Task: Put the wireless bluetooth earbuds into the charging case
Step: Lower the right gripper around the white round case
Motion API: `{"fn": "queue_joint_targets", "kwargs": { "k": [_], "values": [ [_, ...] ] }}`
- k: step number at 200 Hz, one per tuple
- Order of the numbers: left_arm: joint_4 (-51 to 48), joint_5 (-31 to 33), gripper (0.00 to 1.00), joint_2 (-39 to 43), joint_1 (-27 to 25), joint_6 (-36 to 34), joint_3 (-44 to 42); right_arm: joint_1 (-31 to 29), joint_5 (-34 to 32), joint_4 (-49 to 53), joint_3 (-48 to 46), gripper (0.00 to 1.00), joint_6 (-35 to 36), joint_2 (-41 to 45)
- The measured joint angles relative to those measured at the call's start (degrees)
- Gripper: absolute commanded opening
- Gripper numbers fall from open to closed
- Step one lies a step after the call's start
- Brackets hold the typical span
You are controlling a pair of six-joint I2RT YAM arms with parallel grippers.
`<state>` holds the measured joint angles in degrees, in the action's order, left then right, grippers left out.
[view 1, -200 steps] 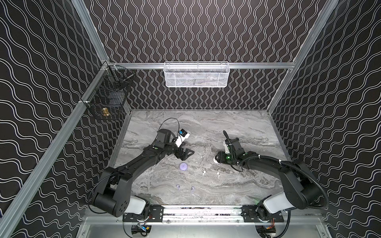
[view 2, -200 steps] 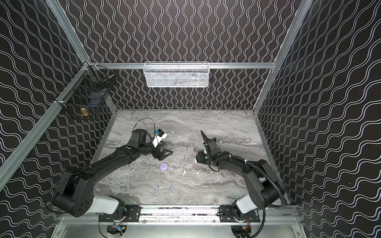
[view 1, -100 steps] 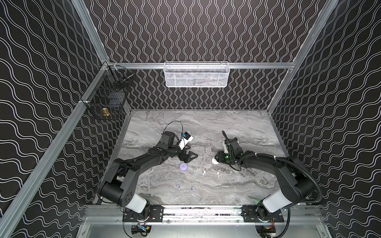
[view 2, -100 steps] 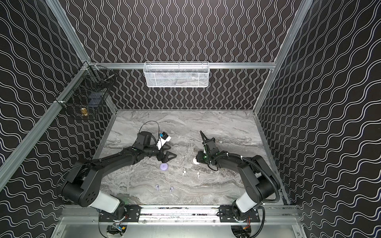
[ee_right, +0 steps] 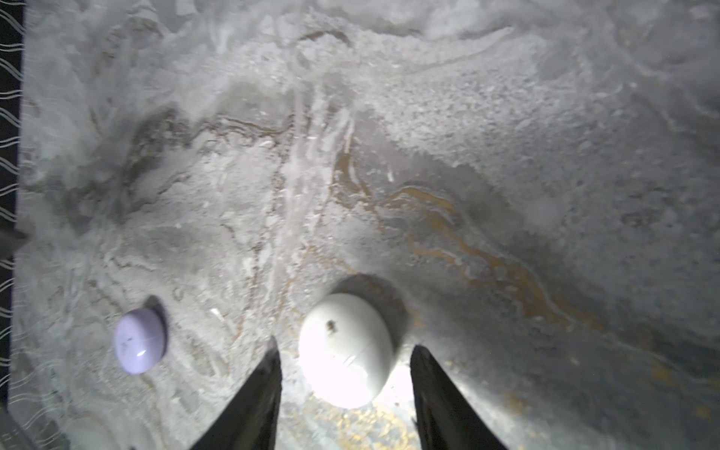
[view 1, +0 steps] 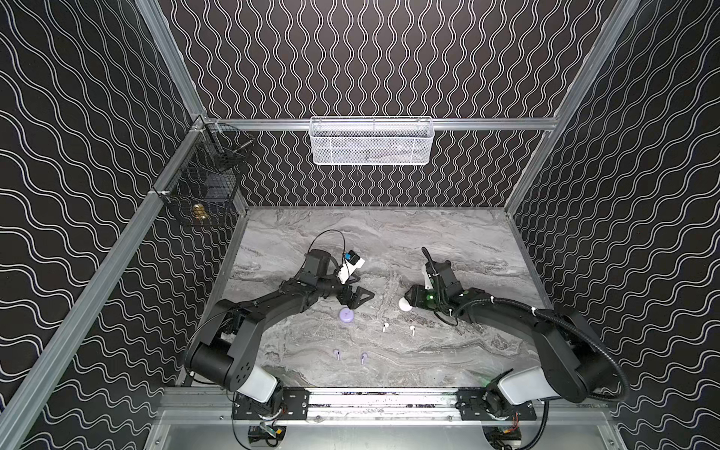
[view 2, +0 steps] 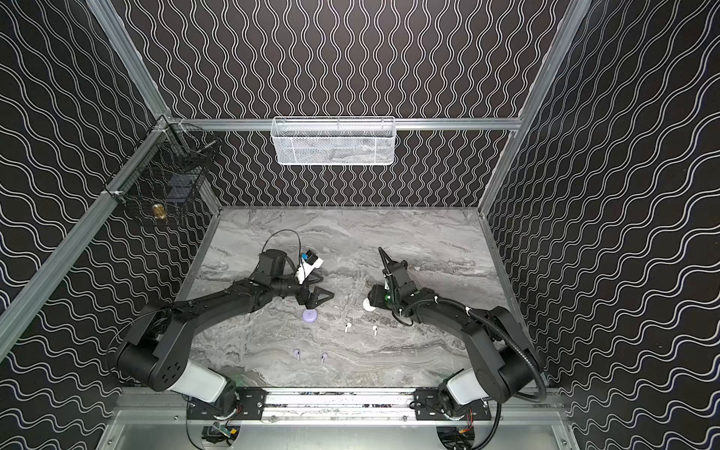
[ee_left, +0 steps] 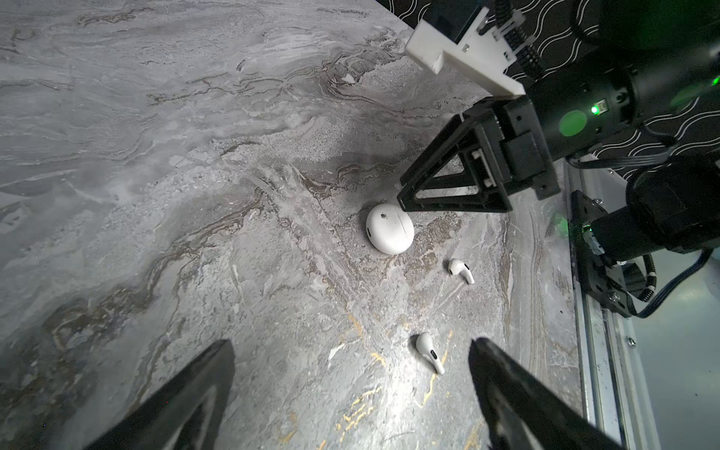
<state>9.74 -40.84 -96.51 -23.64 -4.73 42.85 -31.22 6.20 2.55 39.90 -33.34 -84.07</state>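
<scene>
Left fingers (ee_left: 183, 393) are standing spread wide and released, gripping nothing. In both top views they are hanging over the surface (view 1: 389, 241) just far of the lavender case (view 1: 346, 315). Right fingers (ee_right: 257, 397) are standing partly open and flanking the white case (ee_right: 345, 350), one tapered tip on either side. In the right wrist view a sliver of surface is showing between each tip and the shell, so they are not clamping it. Whether either tip is brushing the shell I cannot tell.

Both pairs of fingers are black and wedge-shaped, and in the left wrist view the right pair is showing an open triangular frame.

The white case is lying closed. It is a smooth, glossy, egg-like pebble with a thin seam line and a small dark speck on top. The lavender case is looking equally glossy and rounded, and it is also lying closed, to the left of the white one.

All four earbuds are lying loose on the surface, outside both cases. The left white earbud (view 1: 385, 326) and right white earbud (view 1: 412, 330) are shiny, with bulbous heads and short stems, and they are resting just near of the white case. The left lavender earbud (view 1: 337, 353) and right lavender earbud (view 1: 364, 357) are lying nearer still, on the near side of the lavender case.

The surface is looking like matte grey marble, with wavy veins and ochre streaks running through it.
</scene>
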Motion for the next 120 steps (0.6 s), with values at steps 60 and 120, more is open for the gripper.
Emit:
{"fn": "queue_joint_targets", "kwargs": {
  "k": [60, 120],
  "values": [
    [0.0, 0.2, 0.98, 0.0, 0.0, 0.0, 0.0, -5.7, 0.5, 3.2, 0.4, 0.55, -1.7, 2.8],
    [0.0, 0.6, 0.99, -0.4, 0.0, 0.0, 0.0, -9.5, 2.7, 3.5, 2.9, 0.56, -2.3, -2.9]
  ]
}}
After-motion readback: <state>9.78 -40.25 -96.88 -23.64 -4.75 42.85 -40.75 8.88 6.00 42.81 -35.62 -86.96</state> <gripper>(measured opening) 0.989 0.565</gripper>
